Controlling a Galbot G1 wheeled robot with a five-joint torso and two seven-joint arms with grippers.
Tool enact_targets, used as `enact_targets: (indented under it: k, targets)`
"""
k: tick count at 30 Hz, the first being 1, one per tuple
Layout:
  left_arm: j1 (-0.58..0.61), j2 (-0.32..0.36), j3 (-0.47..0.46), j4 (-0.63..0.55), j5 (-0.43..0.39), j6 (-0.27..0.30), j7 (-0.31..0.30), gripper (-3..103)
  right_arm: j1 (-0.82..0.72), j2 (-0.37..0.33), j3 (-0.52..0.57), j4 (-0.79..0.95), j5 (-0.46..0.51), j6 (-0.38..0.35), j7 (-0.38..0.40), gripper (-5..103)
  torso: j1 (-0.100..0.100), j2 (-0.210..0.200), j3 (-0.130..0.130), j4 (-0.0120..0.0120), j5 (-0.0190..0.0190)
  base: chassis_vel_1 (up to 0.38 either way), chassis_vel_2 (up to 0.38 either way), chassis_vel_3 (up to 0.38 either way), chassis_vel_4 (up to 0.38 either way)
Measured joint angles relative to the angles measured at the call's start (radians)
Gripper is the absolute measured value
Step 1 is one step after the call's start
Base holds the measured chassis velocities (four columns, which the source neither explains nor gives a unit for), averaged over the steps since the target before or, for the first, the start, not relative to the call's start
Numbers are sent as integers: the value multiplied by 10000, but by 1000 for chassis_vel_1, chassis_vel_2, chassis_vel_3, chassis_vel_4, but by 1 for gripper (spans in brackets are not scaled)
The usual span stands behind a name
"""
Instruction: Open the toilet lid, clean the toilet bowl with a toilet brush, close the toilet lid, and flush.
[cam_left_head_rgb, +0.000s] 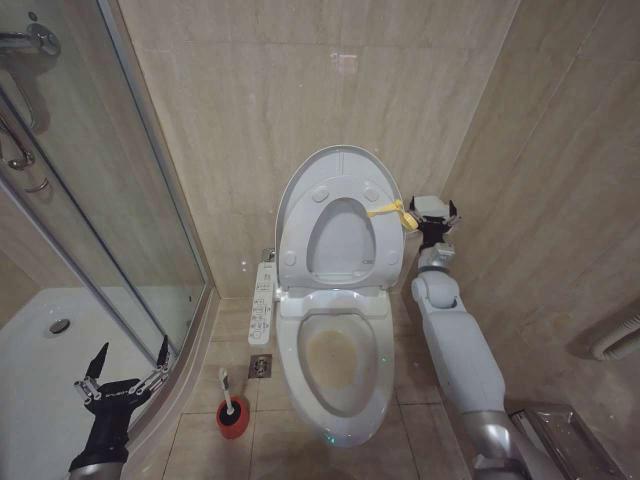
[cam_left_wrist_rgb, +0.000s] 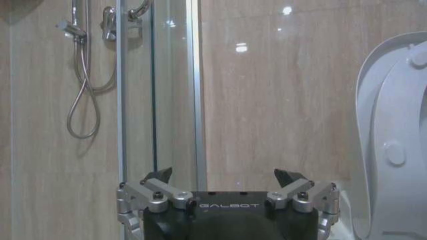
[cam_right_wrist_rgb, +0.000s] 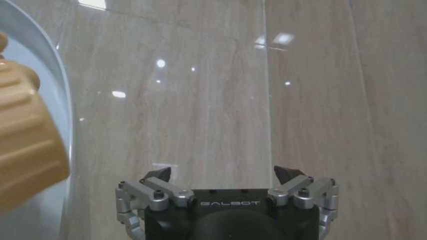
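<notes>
The toilet lid (cam_left_head_rgb: 340, 156) stands raised against the back wall, with the ring seat (cam_left_head_rgb: 295, 250) up against it. A yellow strap (cam_left_head_rgb: 392, 211) hangs from the lid's right edge. Below, the toilet bowl (cam_left_head_rgb: 335, 362) lies uncovered, brownish inside. The toilet brush (cam_left_head_rgb: 227, 388) stands in a red holder cup (cam_left_head_rgb: 232, 421) on the floor left of the bowl. My right gripper (cam_left_head_rgb: 433, 208) is open just right of the strap (cam_right_wrist_rgb: 27, 145), holding nothing (cam_right_wrist_rgb: 227, 172). My left gripper (cam_left_head_rgb: 126, 368) is open low at the left, near the glass, with the lid's edge (cam_left_wrist_rgb: 393, 140) off to one side (cam_left_wrist_rgb: 227, 175).
A glass shower door (cam_left_head_rgb: 100, 200) and white shower tray (cam_left_head_rgb: 40, 340) take up the left. A white control panel (cam_left_head_rgb: 263, 305) sits beside the seat, with a floor drain (cam_left_head_rgb: 259, 367) below. A shiny metal box (cam_left_head_rgb: 560, 430) and a wall rail (cam_left_head_rgb: 618, 335) are at the right.
</notes>
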Motion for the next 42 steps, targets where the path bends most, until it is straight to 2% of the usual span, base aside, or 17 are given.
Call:
enact_targets:
  k: [10,17,24,33,40,42]
  targets:
    - [0,0,0,0,0,0,0,100,1011,154,-564,-715,-107,-15,-26,100,0,0,0,3,-2,0,0,0,0]
    - [0,0,0,0,0,0,0,100,1153,24,-943,-774,-63,-122,62,100,-1,1,-1,-5,-2,0,0,0,0]
    - [0,0,0,0,0,0,0,100,405,-710,-1705,203,762,-437,100,100,-2,1,-2,-6,-1,0,0,0,0]
    - [0,0,0,0,0,0,1,100,-570,-1442,-2254,1610,1275,-685,192,100,-2,2,-2,-6,0,0,0,0,0]
    - [0,0,0,-1,0,0,0,100,-1451,-1793,-2316,2617,1481,-774,259,100,-2,2,-1,-5,0,0,0,0,0]
    - [0,0,0,-1,0,0,-1,100,-2105,-1924,-2215,3151,1537,-775,264,100,-2,2,-2,-2,-2,0,0,0,0]
